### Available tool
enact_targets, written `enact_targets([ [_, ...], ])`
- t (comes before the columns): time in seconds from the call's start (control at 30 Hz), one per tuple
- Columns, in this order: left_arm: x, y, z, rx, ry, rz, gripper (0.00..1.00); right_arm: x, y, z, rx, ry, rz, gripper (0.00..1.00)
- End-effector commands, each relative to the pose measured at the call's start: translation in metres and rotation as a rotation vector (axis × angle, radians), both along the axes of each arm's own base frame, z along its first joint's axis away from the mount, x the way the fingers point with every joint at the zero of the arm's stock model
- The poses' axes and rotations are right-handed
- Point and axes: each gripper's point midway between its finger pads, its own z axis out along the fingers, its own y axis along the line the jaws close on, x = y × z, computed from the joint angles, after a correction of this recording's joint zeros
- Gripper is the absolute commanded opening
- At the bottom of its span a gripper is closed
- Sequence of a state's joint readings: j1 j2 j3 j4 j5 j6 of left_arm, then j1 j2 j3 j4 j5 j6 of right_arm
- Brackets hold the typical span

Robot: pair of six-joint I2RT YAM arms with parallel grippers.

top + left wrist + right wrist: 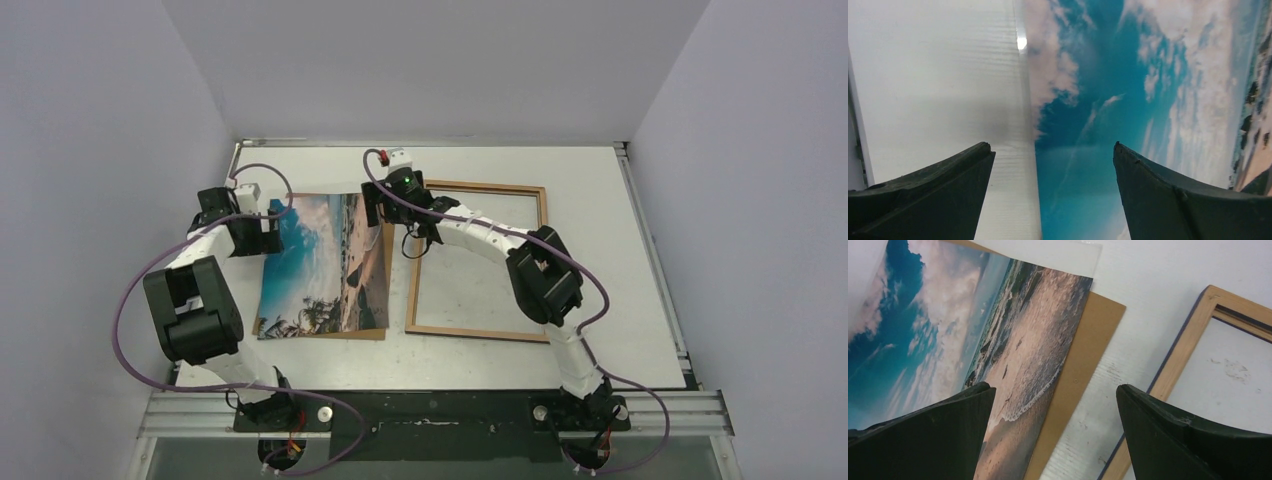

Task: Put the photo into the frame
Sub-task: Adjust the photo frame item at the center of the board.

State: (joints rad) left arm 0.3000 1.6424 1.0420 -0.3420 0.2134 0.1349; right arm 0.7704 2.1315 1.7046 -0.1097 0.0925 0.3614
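The photo (pixel 322 265), a beach print with blue sky, lies face up left of centre on a brown backing board (pixel 387 285). The frame (pixel 470 333), light wood with a dark blue outer edge, lies flat to its right, with bare table inside it. My left gripper (pixel 272 232) is open at the photo's left edge; in the left wrist view the photo (pixel 1108 75) has its edge between the spread fingers (pixel 1053 150). My right gripper (pixel 377 212) is open above the photo's far right corner, over the photo (pixel 998 325), the board (pixel 1088 340) and the strip of table beside the frame (pixel 1188 340).
A pale sheet edge (pixel 1048 252) shows beyond the photo's far end. The white table (pixel 600 250) is walled on three sides. Purple cables loop from both arms, and the arm bases stand on a metal rail (pixel 440 410) at the near edge.
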Motion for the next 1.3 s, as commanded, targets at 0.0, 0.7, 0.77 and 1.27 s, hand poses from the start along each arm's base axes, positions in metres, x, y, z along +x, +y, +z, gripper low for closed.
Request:
enact_targets([
  [0.0,0.004,0.018,-0.001,0.059,0.026,-0.028,0.88,0.02,0.02,0.015,0.057,-0.009,0.035,0.98],
  [0.7,0.032,0.043,-0.004,0.142,0.063,-0.064,0.66,0.104,0.028,-0.033,0.26,0.058,0.088,0.98],
  [0.77,0.037,0.043,-0.005,0.131,0.072,-0.058,0.66,0.1,0.029,-0.041,0.248,0.073,0.086,0.98],
  [1.27,0.069,0.051,-0.003,0.106,0.077,-0.04,0.63,0.054,0.024,-0.067,0.22,0.145,0.055,0.94],
])
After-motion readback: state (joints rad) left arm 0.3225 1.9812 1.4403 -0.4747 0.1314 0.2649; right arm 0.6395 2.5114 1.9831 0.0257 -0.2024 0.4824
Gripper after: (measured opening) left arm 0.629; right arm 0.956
